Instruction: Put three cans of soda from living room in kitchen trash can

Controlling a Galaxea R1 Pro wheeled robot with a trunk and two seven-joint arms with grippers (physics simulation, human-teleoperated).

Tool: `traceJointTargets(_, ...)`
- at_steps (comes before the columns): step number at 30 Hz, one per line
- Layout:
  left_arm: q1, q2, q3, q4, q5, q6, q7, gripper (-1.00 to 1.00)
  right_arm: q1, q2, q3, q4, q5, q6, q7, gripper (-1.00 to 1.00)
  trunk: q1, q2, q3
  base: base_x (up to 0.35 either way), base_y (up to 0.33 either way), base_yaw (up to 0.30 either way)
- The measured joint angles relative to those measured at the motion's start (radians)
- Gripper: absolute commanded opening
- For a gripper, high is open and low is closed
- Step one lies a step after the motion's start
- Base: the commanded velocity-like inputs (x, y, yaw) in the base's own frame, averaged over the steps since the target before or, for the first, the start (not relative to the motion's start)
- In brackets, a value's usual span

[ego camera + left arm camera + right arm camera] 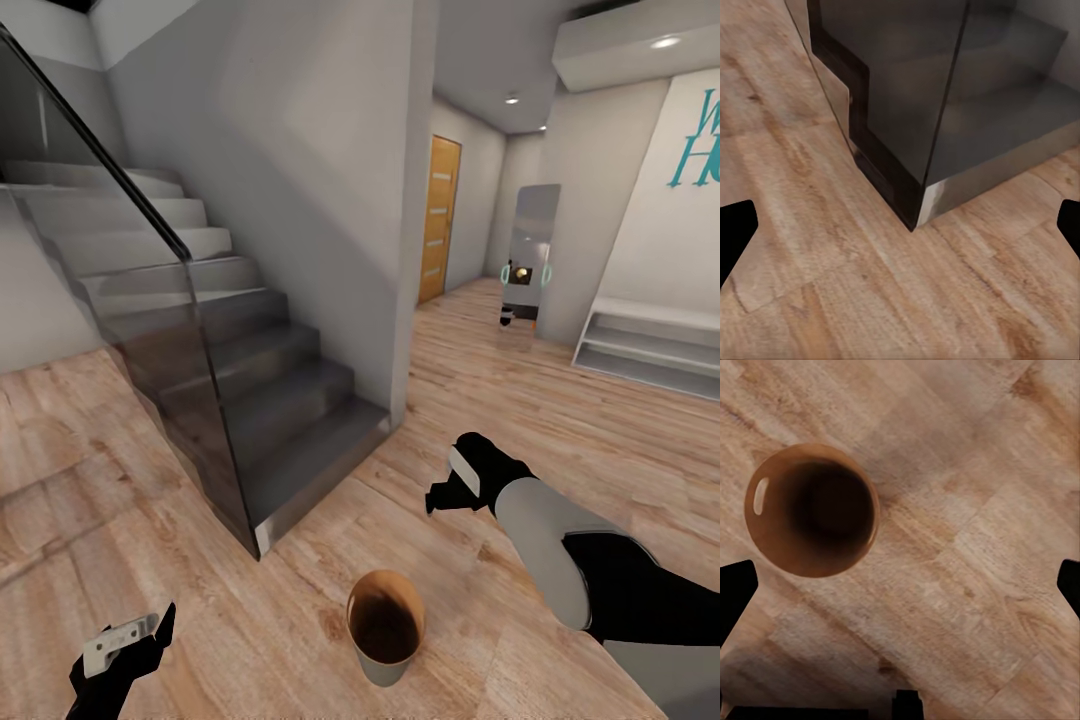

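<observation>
Pincer on the left (125, 640) hung spread and empty near the staircase (250, 380); one tash can (385, 625) stood upright on the wood floor (560, 400) — the right pincer (455, 485), likewise open, hovered beyond it.

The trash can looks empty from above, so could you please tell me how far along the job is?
Nothing looks done: the trash can stands on the wood floor beside the stairs, and its copper-brown inside holds no can. Nothing is in hand: the left gripper and right gripper have their fingers spread, empty. All three soda cans remain.
</observation>
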Motion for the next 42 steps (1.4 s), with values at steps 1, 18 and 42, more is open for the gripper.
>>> traceJointTargets(1, 0.0, 0.0, 0.0, 0.0, 0.0, 0.0, 0.0, 1.0, 0.0, 0.0, 0.0, 0.0, 0.0, 0.0, 0.0, 1.0, 0.004, -0.007, -0.004, 0.0, 0.0, 0.0)
traceJointTargets(18, 0.0, -0.001, -0.001, 0.0, 0.0, 0.0, 0.001, 1.0, 0.001, 0.001, 0.043, 0.001, 0.001, -0.001, 0.0, 1.0, 0.069, -0.126, -0.083, 0.0, 0.0, 0.0)
traceJointTargets(42, 0.0, 0.0, -0.027, -0.001, 0.0, 0.0, 0.002, 1.0, 0.001, 0.001, 0.058, 0.002, 0.001, -0.001, -0.001, 1.0, 0.13, -0.238, -0.169, 0.0, 0.0, 0.0)
